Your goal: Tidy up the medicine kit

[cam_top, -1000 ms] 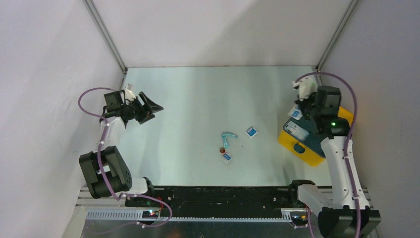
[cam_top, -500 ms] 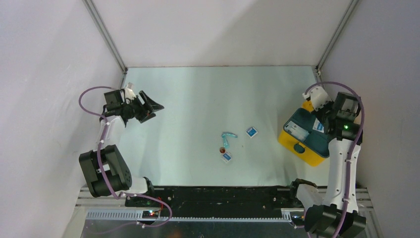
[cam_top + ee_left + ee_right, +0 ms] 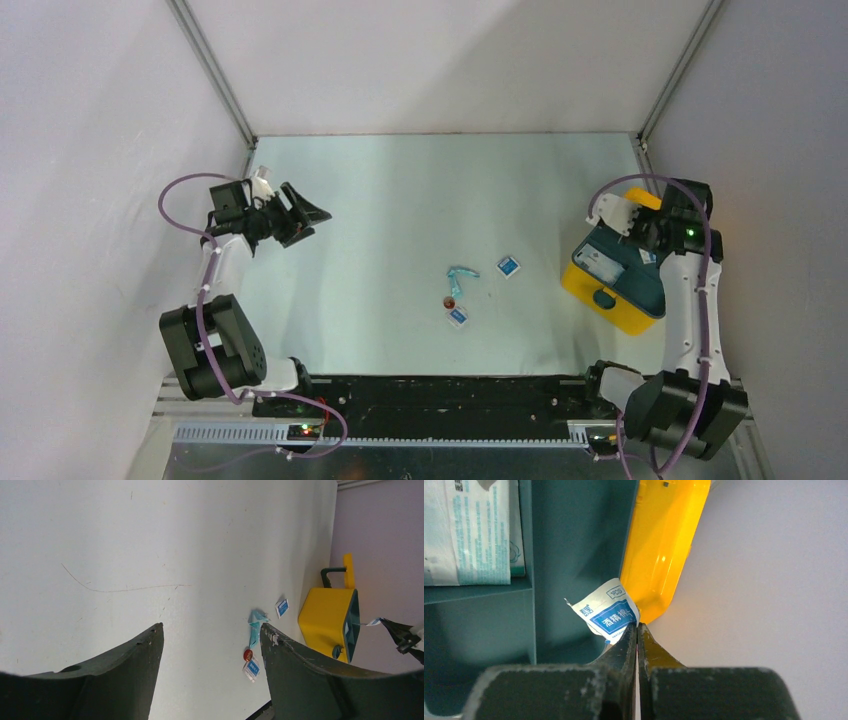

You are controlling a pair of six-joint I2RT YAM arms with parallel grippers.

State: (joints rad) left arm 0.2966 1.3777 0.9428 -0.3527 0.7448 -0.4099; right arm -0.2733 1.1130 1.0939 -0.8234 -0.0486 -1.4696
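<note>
medicine kit [image 3: 622, 308] is showing bright yellow outside and dark teal inside, packet [image 3: 606, 614] mid-frame is reading white with a blue printed panel, pack [image 3: 474, 530] upper left is showing white with teal text lines.

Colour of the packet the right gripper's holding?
The packet is white with a blue printed panel; best in right wrist view.

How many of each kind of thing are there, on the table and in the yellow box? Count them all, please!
Yellow medicine kit: 1
Blue-and-white packets: 3 (two on the table, one pinched in the right gripper)
Light-blue crumpled piece: 1
Small red round thing: 1
White pack with teal print, inside the kit: 1
Total: 7
</note>
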